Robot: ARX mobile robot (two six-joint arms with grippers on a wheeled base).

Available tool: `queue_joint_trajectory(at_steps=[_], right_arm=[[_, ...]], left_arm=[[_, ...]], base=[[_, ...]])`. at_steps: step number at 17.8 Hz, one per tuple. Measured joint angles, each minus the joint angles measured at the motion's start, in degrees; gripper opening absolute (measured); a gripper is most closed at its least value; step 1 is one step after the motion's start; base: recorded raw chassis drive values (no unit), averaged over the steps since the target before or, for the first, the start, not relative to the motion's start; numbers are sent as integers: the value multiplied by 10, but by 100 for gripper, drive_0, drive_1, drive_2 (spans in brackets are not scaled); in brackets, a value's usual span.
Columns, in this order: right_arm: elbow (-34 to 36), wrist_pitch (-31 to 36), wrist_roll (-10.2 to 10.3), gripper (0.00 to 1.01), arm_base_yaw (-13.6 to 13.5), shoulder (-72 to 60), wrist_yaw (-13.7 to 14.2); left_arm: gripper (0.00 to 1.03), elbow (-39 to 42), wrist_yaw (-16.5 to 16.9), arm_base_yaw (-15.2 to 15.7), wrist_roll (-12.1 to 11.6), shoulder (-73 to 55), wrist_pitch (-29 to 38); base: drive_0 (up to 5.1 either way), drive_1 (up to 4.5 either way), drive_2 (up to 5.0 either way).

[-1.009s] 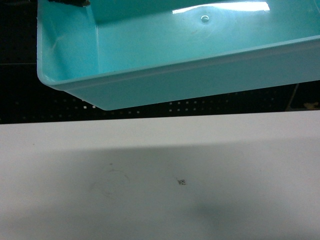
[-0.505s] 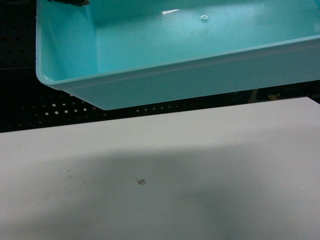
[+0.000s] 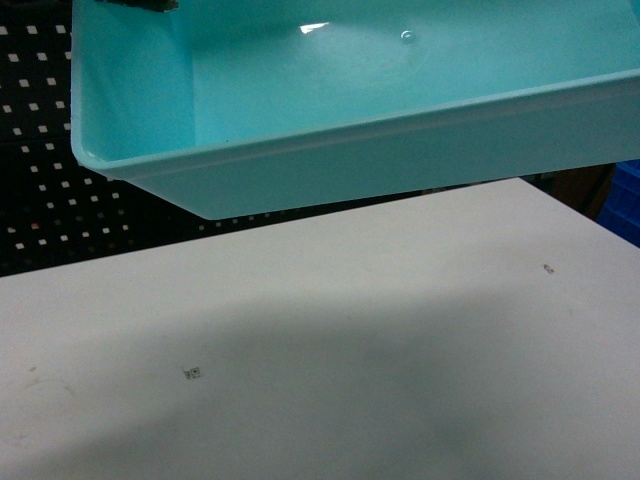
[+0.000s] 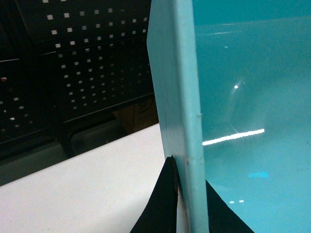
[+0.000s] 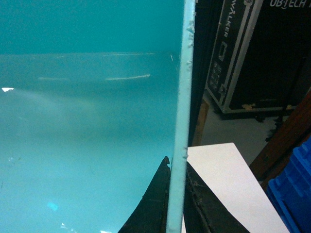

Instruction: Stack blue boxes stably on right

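A light turquoise tub [image 3: 340, 110] hangs tilted above the white table [image 3: 330, 350], filling the top of the head view. My left gripper [image 4: 188, 174] is shut on its left wall [image 4: 177, 97], one black finger outside and one inside. My right gripper [image 5: 177, 162] is shut on the tub's right rim [image 5: 184, 87] in the same way. A dark-blue ribbed crate [image 3: 628, 205] shows at the right edge of the head view, past the table's corner. It also appears low on the right in the right wrist view [image 5: 291, 194].
A black pegboard wall [image 3: 40, 120] stands behind the table on the left. A brown cardboard box [image 4: 138, 114] sits under it. A black flight case [image 5: 252, 53] stands on the floor past the table's right end, beside a brown post [image 5: 286, 141].
The table and pegboard have slid left in the head view while the tub stays in place. The table's right corner and the dark-blue crate have come into sight.
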State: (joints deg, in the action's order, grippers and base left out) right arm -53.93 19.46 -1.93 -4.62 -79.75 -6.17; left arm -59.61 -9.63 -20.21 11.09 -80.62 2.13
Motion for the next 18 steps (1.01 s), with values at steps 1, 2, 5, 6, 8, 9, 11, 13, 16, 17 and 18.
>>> queue_joint_trajectory(at_steps=[1, 2, 5, 6, 8, 9, 11, 13, 16, 17, 18], right_arm=[[0, 0, 0, 7, 0, 0, 0], [0, 0, 0, 7, 0, 0, 0], [0, 0, 0, 7, 0, 0, 0], [0, 0, 0, 7, 0, 0, 0], [0, 0, 0, 7, 0, 0, 0], [0, 0, 0, 7, 0, 0, 0], [0, 0, 0, 7, 0, 0, 0], [0, 0, 0, 7, 0, 0, 0], [0, 0, 0, 7, 0, 0, 0], [0, 0, 0, 7, 0, 0, 0], [0, 0, 0, 7, 0, 0, 0]], left_arm=[[2, 0, 0, 0, 0, 0, 0], [2, 0, 0, 0, 0, 0, 0], [2, 0, 0, 0, 0, 0, 0], [2, 0, 0, 0, 0, 0, 0], [2, 0, 0, 0, 0, 0, 0], [2, 0, 0, 0, 0, 0, 0], [2, 0, 0, 0, 0, 0, 0], [2, 0, 0, 0, 0, 0, 0], [2, 0, 0, 0, 0, 0, 0], [2, 0, 0, 0, 0, 0, 0], [2, 0, 0, 0, 0, 0, 0]], base=[[-167, -167, -167], [-166, -166, -166], [-161, -161, -161], [-158, -158, -158], [-157, -157, -157], [-163, -163, -163], [-160, -160, -160], [-154, -154, -154], [-158, -158, -158], [-160, -160, -160], [-191, -191, -191]])
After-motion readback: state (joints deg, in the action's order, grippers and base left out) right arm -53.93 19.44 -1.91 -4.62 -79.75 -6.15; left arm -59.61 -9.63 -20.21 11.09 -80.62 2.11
